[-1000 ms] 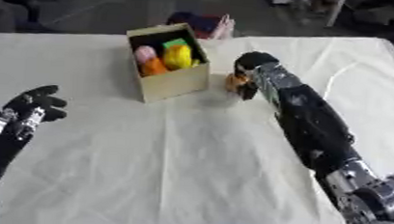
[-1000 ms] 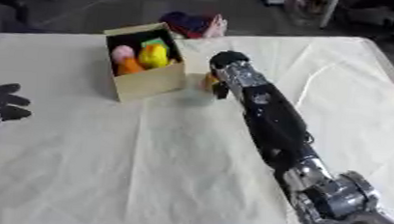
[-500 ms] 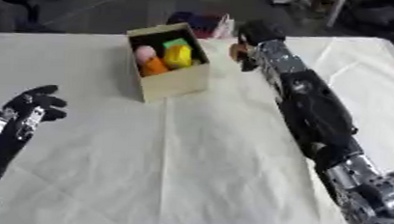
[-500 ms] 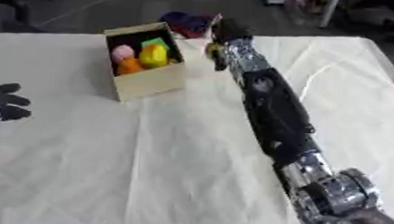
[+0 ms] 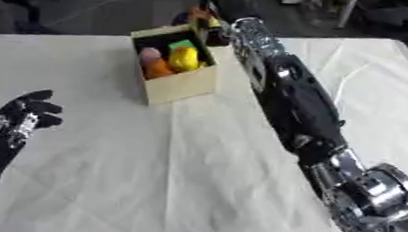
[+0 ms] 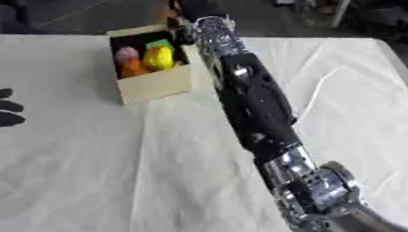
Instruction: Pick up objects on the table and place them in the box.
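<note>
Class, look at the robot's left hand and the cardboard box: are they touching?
Apart. In the left eye view the left hand rests open at the lower left, with bare tablecloth between it and the box.

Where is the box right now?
The box sits at the table's far edge, left of centre in the left eye view, just left of the right arm, with yellow, orange and pink items inside.

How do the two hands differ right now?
The right hand reaches far out past the box's back corner, at something orange; the left hand rests idle near the table's left edge. Left's fingers are open and up; right's can't be made out. Both are black.
</note>
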`<state>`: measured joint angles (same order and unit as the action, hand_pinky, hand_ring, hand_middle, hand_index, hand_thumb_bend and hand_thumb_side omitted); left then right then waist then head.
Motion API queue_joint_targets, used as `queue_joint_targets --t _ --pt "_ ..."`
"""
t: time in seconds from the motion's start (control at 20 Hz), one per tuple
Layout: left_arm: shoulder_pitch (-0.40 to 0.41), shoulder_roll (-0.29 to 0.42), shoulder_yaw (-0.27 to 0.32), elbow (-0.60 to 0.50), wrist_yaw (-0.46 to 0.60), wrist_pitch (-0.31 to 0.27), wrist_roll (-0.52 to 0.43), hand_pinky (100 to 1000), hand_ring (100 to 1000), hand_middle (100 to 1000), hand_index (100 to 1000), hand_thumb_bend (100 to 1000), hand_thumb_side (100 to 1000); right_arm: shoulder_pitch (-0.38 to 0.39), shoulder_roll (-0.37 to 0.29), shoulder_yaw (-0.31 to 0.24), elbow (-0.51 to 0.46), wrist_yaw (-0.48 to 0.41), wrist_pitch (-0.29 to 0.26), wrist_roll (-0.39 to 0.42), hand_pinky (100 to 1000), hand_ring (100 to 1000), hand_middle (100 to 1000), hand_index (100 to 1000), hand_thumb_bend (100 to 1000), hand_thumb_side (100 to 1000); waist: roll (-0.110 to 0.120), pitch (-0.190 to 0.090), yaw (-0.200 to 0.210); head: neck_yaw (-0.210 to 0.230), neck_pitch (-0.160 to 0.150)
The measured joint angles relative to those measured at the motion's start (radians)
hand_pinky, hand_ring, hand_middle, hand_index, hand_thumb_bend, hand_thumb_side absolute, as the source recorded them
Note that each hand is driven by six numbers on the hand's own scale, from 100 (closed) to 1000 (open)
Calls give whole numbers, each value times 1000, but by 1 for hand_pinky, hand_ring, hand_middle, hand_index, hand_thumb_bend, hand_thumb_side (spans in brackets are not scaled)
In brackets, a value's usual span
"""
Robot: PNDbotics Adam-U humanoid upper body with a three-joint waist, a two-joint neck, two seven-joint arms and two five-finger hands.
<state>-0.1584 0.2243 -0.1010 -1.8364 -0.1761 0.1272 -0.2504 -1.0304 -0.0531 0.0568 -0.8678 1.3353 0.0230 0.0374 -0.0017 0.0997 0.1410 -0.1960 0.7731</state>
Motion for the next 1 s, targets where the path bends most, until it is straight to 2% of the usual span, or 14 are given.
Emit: queue_joint_targets --t 0.1,0.15,0.2,0.25,0.35,0.5,0.7,0.85,0.9,1.0 --pt "-1 -5 -2 0 0 -1 -2 826 703 686 899 100 857 2 21 12 25 -8 -2 -7 758 536 460 571 100 100 0 0 7 -7 0" --pt "-2 -5 -2 0 1 -1 -3 826 703 686 899 100 857 2 31 18 36 -7 0 -8 760 549 487 636 100 189 0 0 11 -10 0" --pt "-2 -5 -3 0 1 -1 -4 826 703 686 899 100 856 3 39 22 45 0 3 -12 765 583 549 755 178 353 0 0 13 -12 0" --pt "-2 -5 -4 0 1 -1 -5 826 703 685 899 100 857 4 45 26 51 10 9 -17 766 599 583 821 232 431 0 0 14 -13 0" --pt "-2 -5 -6 0 2 -1 -6 826 703 685 899 100 857 9 52 34 55 35 28 -36 767 621 633 891 298 527 0 0 14 -15 0" --pt "-2 -5 -7 0 3 -1 -6 826 703 685 900 100 859 11 53 39 55 81 61 -77 767 627 668 924 335 580 0 0 12 -17 0" --pt "-2 -5 -7 0 3 -1 -6 826 702 685 899 100 860 12 54 34 41 117 82 -128 769 622 667 921 295 547 0 0 5 -17 0" --pt "-2 -5 -6 0 3 0 -6 826 702 685 899 100 861 13 42 28 16 108 81 -145 772 613 657 903 195 455 0 0 -4 -11 0" --pt "-2 -5 -6 0 3 0 -5 826 702 685 899 100 861 15 35 25 5 98 79 -147 777 608 652 892 100 355 0 0 -6 -8 0" --pt "-1 -5 -5 0 2 1 -3 827 702 684 898 100 862 25 19 14 -25 71 66 -141 788 602 642 871 100 272 0 0 -14 1 0"
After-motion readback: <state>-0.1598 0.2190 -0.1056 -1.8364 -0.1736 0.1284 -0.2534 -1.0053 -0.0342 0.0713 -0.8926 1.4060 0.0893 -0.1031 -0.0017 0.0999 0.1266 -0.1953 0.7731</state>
